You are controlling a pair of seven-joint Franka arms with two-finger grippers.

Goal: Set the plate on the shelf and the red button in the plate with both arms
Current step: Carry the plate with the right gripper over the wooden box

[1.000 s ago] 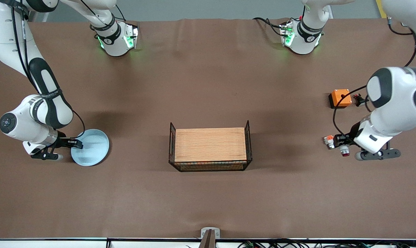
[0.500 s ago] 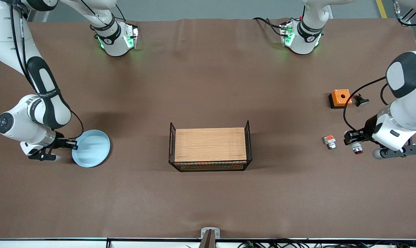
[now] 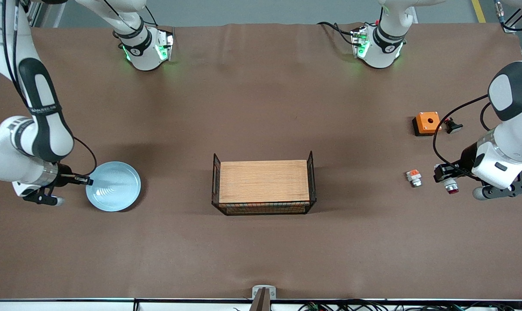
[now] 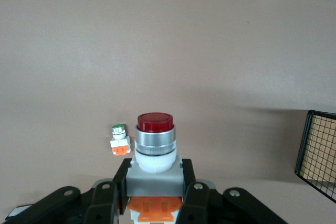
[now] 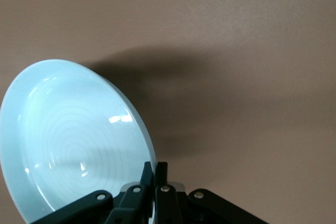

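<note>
The left tool is closed around the red button and has raised it off the surface at its end; the right tool pinches the rim of the plate, now lifted too. Both grasps look ready for carrying. A silver-tipped switch part lies just beside the button, and the wire-sided wooden tray stands between the arms.

I hold the plate by its rim in my right gripper, out toward the right arm's end of the table from the wire basket with its wooden board. My left gripper, toward the left arm's end from that basket, grips the red button. A small white-and-orange part lies between basket and button. The orange box sits farther from the camera than the basket, a dark part beside it.
</note>
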